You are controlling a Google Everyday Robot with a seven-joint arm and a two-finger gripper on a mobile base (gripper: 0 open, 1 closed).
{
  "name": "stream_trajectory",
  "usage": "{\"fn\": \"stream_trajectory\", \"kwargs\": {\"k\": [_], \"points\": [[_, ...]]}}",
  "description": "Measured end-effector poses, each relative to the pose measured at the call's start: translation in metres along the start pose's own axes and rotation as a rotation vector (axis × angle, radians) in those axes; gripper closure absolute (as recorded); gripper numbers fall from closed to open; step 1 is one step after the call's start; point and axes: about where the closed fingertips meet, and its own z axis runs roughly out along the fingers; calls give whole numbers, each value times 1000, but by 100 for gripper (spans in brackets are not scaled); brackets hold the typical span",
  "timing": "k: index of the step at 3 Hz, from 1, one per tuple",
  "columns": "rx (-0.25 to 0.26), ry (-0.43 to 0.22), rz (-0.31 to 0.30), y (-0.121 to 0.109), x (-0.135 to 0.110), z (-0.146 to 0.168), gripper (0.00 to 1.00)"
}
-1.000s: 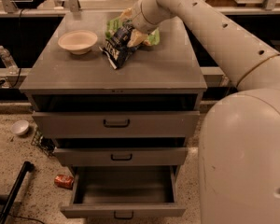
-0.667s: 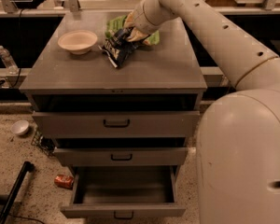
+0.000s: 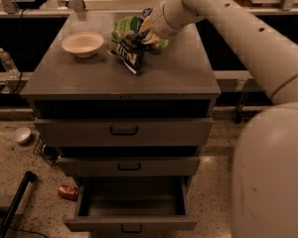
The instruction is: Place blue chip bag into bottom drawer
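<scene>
The blue chip bag (image 3: pixel 129 53), dark navy with white lettering, hangs tilted at the back of the cabinet top (image 3: pixel 89 78), its lower corner touching or just above the surface. My gripper (image 3: pixel 141 35) is shut on its top edge, right in front of the bright green snack bag (image 3: pixel 125 26). The bottom drawer (image 3: pixel 131 225) is pulled out wide and its inside is bare. The two drawers above stand slightly ajar.
A beige bowl (image 3: pixel 82 43) sits at the back left of the cabinet top. On the floor at left are a red can (image 3: pixel 67 192), a small white bowl (image 3: pixel 21 135) and a black pole (image 3: pixel 15 202). A water bottle (image 3: pixel 7 63) stands on the left ledge.
The gripper has shifted slightly right and toward the front and closed on the blue chip bag. The bag's lower corner has swung right. The drawers have not moved.
</scene>
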Motion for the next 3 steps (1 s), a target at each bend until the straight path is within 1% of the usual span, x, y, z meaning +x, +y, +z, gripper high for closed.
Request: {"fn": "stream_trajectory", "kwargs": {"k": [1, 2, 3], "points": [[-7, -28, 72, 23, -3, -31, 100], [-14, -43, 196, 56, -13, -75, 100], [-57, -47, 318, 99, -31, -112, 100]]}}
